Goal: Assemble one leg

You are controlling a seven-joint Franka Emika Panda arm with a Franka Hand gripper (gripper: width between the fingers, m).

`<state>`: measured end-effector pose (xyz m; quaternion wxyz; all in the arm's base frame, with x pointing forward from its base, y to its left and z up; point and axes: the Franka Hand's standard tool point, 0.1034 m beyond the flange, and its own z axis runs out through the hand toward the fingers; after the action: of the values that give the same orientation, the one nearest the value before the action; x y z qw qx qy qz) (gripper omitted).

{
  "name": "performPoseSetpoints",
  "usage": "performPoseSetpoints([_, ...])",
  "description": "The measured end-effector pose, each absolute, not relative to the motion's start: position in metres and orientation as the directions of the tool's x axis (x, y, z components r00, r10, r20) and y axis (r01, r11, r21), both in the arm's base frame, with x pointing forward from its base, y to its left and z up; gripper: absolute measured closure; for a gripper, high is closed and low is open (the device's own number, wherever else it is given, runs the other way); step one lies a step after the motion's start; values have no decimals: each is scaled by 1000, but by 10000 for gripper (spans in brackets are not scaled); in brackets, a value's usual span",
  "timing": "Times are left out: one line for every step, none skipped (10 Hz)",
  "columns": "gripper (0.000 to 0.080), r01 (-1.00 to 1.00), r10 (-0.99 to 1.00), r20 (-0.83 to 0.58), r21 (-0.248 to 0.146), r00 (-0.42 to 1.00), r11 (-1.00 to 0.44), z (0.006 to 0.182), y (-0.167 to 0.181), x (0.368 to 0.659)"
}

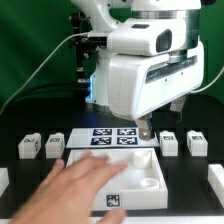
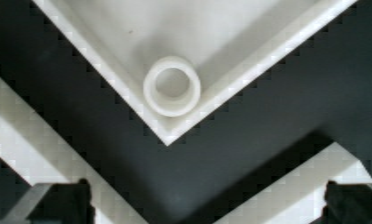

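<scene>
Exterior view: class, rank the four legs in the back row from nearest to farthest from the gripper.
Sides are the exterior view's.
1. inner right leg, just right of the gripper
2. outer right leg, far right
3. inner left leg, beyond the marker board
4. outer left leg, far left

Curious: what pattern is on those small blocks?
Black-and-white square tag on each leg; exterior view.
</scene>
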<state>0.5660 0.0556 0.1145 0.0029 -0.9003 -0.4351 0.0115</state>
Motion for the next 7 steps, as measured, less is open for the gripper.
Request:
performPoseSetpoints([150,783,783,-19,-16,621,-621,114,56,566])
performPoseSetpoints([150,783,783,-19,-16,621,-621,114,56,566])
performPoseSetpoints([150,783,783,-19,-16,621,-621,114,56,566])
performPoseSetpoints([150,783,783,-19,-16,621,-621,114,56,566])
performPoseSetpoints([150,783,783,-19,-16,621,-621,114,56,566])
performPoseSetpoints([150,783,783,-19,-16,621,-621,114,56,566])
performPoseSetpoints([150,783,783,-19,-16,621,-621,114,56,566])
